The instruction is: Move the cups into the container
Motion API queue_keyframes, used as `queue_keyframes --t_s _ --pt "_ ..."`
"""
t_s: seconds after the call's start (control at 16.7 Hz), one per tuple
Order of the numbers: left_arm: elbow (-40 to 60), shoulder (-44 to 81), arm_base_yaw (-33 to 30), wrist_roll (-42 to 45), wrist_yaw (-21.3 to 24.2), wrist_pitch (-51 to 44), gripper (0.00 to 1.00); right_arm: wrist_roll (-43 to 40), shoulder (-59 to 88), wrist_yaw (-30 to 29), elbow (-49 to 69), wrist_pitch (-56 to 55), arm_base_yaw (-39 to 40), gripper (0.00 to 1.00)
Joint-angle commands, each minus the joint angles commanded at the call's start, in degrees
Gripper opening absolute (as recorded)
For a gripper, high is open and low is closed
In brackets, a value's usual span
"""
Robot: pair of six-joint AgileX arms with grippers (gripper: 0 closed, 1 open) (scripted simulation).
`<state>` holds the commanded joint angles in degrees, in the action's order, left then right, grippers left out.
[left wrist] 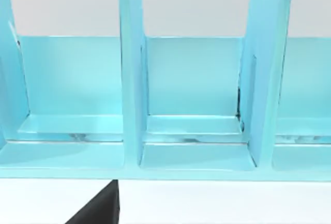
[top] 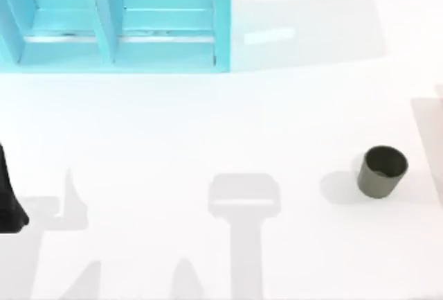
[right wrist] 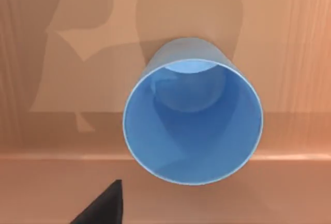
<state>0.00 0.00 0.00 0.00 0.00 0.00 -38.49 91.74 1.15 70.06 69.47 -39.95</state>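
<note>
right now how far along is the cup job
Looks about half done, hedged. The bright blue cylindrical cup stands upright on a tan-brown surface with a raised edge in the right wrist view, possibly the container. Nothing is visibly in hand. Left to do: the dark olive-grey cup stands on the white table, right side.

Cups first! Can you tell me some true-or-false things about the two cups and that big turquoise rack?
1. The olive-grey cup stands upright on the white table. True.
2. The blue cup lies on its side. False: it stands upright, mouth up, on a tan surface.
3. The blue cup is empty. True.
4. The turquoise rack is at the table's right. False: it is at the far left.
5. The rack's compartments hold cups. False: those seen are empty.
</note>
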Motion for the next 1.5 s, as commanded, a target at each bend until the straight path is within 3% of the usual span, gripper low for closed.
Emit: queue_keyframes --t_s 0.48,0.9,1.14,1.5 --pt "0.00 0.00 0.00 0.00 0.00 0.00 1.00 -0.49 -0.35 0.09 17.53 17.51 0.14 1.00" --pt "0.00 0.00 0.00 0.00 0.00 0.00 1.00 0.26 -0.03 0.01 18.50 18.36 0.88 1.00" --pt "0.00 0.00 0.00 0.00 0.00 0.00 1.00 8.00 2.20 -0.50 18.35 16.28 8.34 1.00" --pt "0.00 0.00 0.00 0.00 0.00 0.00 1.00 27.80 6.42 -1.00 18.19 10.30 28.13 1.00"
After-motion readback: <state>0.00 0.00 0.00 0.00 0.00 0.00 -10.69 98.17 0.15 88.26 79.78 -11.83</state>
